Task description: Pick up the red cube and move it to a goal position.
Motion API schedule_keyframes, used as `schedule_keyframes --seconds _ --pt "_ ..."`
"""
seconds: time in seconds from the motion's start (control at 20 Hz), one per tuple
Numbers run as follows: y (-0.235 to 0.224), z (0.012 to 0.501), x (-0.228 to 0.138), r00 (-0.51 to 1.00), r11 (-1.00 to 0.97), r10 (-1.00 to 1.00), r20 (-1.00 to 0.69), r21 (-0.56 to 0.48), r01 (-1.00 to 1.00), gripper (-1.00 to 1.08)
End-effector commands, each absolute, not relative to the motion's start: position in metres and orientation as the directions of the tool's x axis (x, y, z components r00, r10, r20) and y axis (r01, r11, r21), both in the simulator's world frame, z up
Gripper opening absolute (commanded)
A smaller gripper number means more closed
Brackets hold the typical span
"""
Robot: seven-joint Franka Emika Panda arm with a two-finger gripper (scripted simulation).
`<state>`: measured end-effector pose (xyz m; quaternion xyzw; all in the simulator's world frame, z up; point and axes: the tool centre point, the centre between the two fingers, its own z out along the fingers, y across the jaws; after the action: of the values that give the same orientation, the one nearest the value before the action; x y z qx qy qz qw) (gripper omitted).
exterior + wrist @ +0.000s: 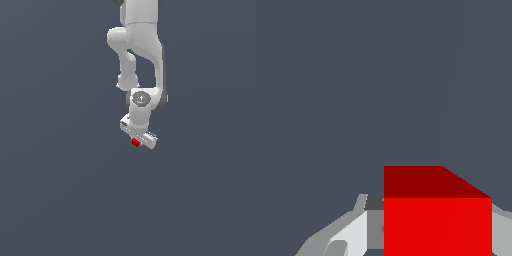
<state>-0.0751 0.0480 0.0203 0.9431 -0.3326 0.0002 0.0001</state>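
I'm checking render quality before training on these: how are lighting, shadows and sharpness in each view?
Exterior view: flat, even light on a plain grey-blue ground, no cast shadow visible, and the red cube is only a few coarse pixels at the gripper. Wrist view: the cube is sharp-edged, with one face dark red and one bright, cropped by the frame; no glare or blur.

— Where is the red cube (pixel 135 142)?

— In the exterior view it sits just right of the frame's centre, a little below the middle: a tiny bright red block against the dark grey-blue ground.

— And close up?

— In the wrist view the red cube (pixel 437 225) fills the lower right of the frame. Plain faces, no markings. One face is bright red, the face above it a darker red, and its edges look crisp and level.
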Motion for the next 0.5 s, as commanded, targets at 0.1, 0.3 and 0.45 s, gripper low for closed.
schedule_keyframes --seconds 0.1,0.3,0.45 --pt "0.048 0.021 -0.075 0.779 -0.779 -0.627 0.0 0.0 -0.627 -1.0" --pt "0.046 0.027 -0.075 0.779 -0.779 -0.627 0.0 0.0 -0.627 -1.0" --pt "0.044 0.036 -0.075 0.779 -0.779 -0.627 0.0 0.0 -0.627 -1.0"
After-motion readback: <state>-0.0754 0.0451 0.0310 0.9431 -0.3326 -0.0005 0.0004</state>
